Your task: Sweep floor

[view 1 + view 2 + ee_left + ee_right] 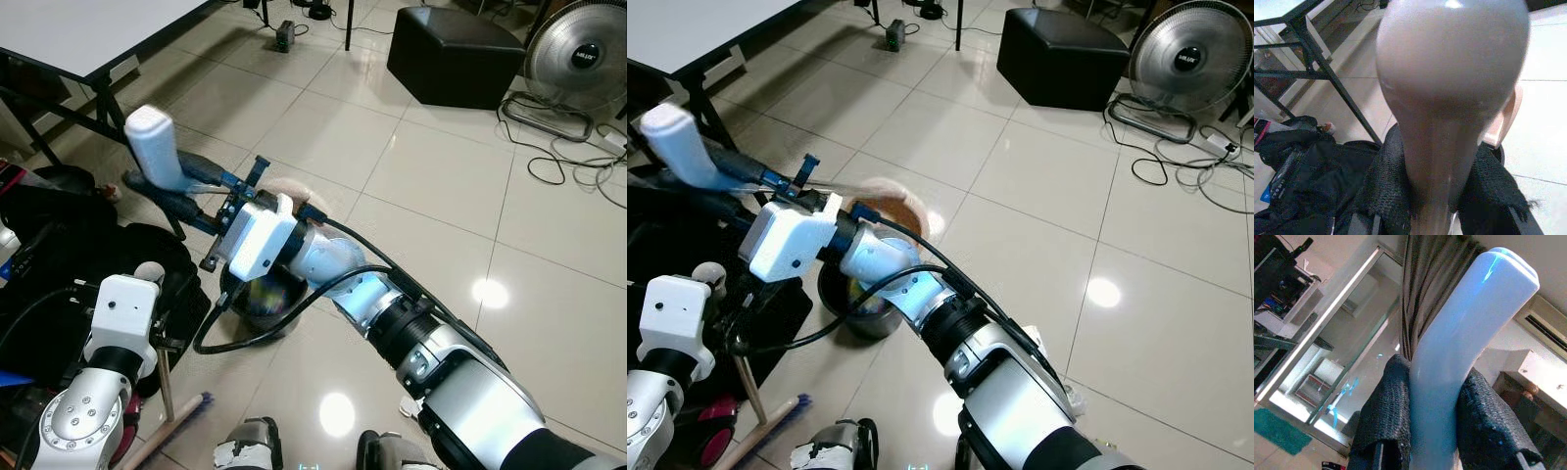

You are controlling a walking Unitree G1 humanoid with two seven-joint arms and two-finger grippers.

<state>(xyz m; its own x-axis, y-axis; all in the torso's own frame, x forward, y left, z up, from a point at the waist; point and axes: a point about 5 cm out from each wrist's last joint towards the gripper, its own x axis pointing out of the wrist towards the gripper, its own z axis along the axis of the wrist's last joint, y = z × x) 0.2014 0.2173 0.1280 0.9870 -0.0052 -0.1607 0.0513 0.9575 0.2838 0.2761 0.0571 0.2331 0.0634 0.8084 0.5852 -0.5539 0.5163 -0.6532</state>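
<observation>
Left eye view: you are looking down at the tiled floor [431, 186]. Your right gripper [201, 186] is reaching across to about 10 o'clock, jaws clamping a white dustpan handle [152, 145] that is sticking up and away. Your left gripper [147, 284] is sitting at 8 o'clock, gripping just below the round top of the broom stick [163, 377]; the stick is running straight down to blue bristles [191, 406] at 7 o'clock by your feet. A dark bowl-like bin [260, 304] is sitting under the right forearm.

Right eye view: same layout; a fan [1190, 59] and black ottoman [1063, 54] are standing at 1 o'clock, a white surface [696, 29] at 11.

Left wrist view: jaws are closed tight around the stick just below its knob [1449, 73].

Right wrist view: jaws are pinching the handle mid-length.

Judgement: the broom's long axis is running near vertical, bristles nearest your left side, so the left arm is leading the stroke toward the pan.
</observation>
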